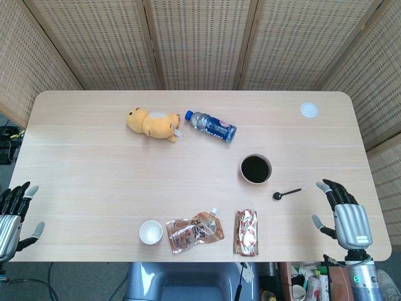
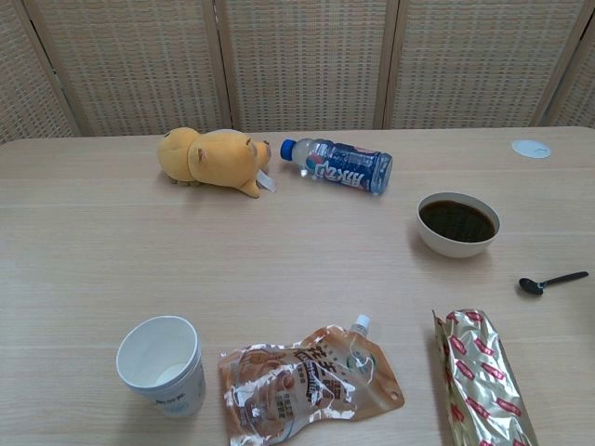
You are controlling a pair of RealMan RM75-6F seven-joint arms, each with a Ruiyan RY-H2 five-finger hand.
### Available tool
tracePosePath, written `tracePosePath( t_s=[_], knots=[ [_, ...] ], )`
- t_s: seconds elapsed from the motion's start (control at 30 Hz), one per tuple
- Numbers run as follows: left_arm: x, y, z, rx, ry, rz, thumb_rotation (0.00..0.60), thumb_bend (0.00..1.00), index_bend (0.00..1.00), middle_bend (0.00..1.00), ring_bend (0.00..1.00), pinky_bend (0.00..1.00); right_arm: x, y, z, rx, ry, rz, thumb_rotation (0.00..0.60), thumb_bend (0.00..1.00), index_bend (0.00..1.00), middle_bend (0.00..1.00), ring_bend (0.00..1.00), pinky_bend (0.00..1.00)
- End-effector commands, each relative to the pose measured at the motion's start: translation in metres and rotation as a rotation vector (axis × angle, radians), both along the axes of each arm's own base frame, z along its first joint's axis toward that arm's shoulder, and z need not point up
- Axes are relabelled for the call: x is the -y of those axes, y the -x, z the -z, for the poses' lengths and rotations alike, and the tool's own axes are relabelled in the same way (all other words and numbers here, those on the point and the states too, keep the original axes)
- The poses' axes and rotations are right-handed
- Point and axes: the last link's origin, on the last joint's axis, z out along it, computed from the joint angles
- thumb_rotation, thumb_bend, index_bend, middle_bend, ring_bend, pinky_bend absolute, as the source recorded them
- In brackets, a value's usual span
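Spoon: small black spoon [image 1: 286,193] lying flat, just right of the bowl [image 1: 255,168] of dark liquid
Right hand [image 1: 343,216]: empty, fingers spread, near the spoon (not touching)
Left hand [image 1: 12,216]: empty too, fingers apart at the table's [image 1: 88,163] left edge
Front row: paper cup [image 1: 150,232], spouted pouch [image 1: 195,231], foil packet [image 1: 246,232]

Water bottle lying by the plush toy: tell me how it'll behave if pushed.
The water bottle lies on its side, so it would probably roll. Its smooth plastic may slip. It looks filled, so likely fairly heavy.
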Motion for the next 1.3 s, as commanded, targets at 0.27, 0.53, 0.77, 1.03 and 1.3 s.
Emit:
tracePosePath(
  t_s=[0.27,0.53,0.77,1.03,1.3],
  knots=[
    [-0.002,-0.001,0.003,-0.003,0.007,-0.002,0.600,0.38,0.00,0.00,0.00,0.00,0.004,0.002,0.001,-0.005,-0.011,0.007,0.600,0.41,0.22,0.29,0.22,0.35],
    [-0.004,-0.001,0.000,-0.008,-0.001,-0.004,0.600,0.38,0.00,0.00,0.00,0.00,0.018,-0.006,0.003,0.000,-0.082,-0.024,0.600,0.40,0.22,0.52,0.51,0.59],
    [-0.007,-0.001,-0.003,-0.019,-0.010,-0.007,0.600,0.38,0.00,0.00,0.00,0.00,0.041,-0.021,0.013,0.039,-0.293,-0.039,0.600,0.51,0.22,0.77,0.82,0.81],
    [-0.010,0.001,-0.006,-0.030,-0.015,-0.015,0.600,0.38,0.00,0.00,0.00,0.00,0.066,-0.036,0.036,0.043,-0.566,-0.027,0.600,0.86,0.22,0.91,0.97,0.98],
    [-0.013,0.003,-0.006,-0.034,-0.011,-0.024,0.600,0.38,0.00,0.00,0.00,0.00,0.085,-0.035,0.066,0.024,-0.758,0.025,0.600,1.00,0.22,0.95,1.00,1.00]
  ],
)
